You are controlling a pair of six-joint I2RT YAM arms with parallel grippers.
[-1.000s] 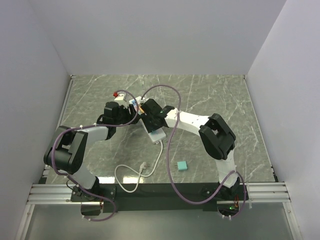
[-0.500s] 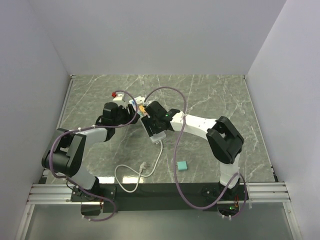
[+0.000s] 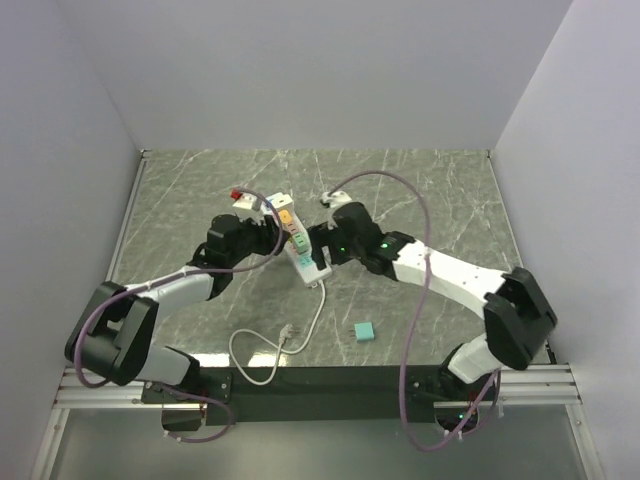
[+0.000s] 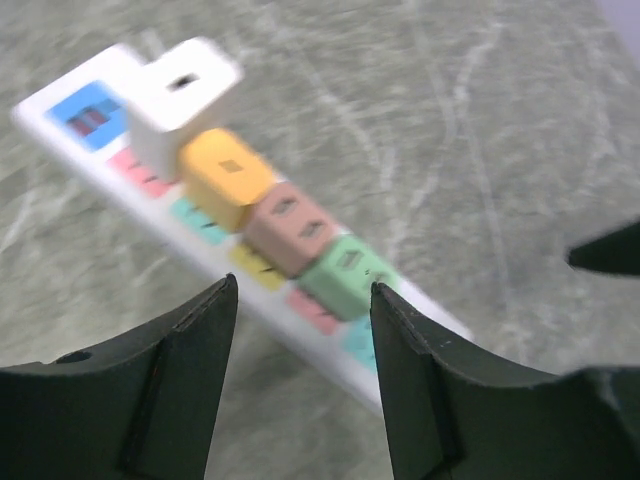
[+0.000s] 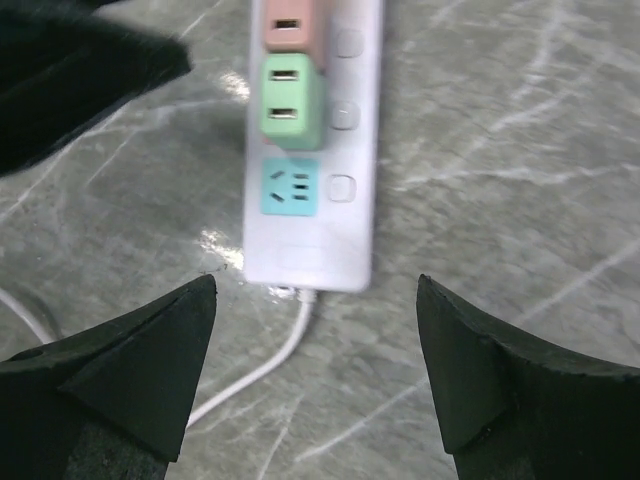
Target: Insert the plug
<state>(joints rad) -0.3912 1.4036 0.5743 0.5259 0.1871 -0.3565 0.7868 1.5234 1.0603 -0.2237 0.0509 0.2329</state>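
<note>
The right gripper (image 5: 315, 282) is spread wide and empty, hanging just over the cord end of the strip (image 5: 310, 255) in the middle of the table (image 3: 430, 190)! The left gripper (image 4: 302, 290) has its jaws apart too, nothing between them. It looks down on a white plug (image 4: 180, 95), orange plug (image 4: 225, 175), pink plug (image 4: 290, 225) and green plug (image 4: 345, 270) seated in a row, with a teal socket (image 5: 290, 188) bare beside the green one.

Plain white walls (image 3: 320, 70) enclose a green marble-patterned tabletop (image 3: 440, 190).
</note>
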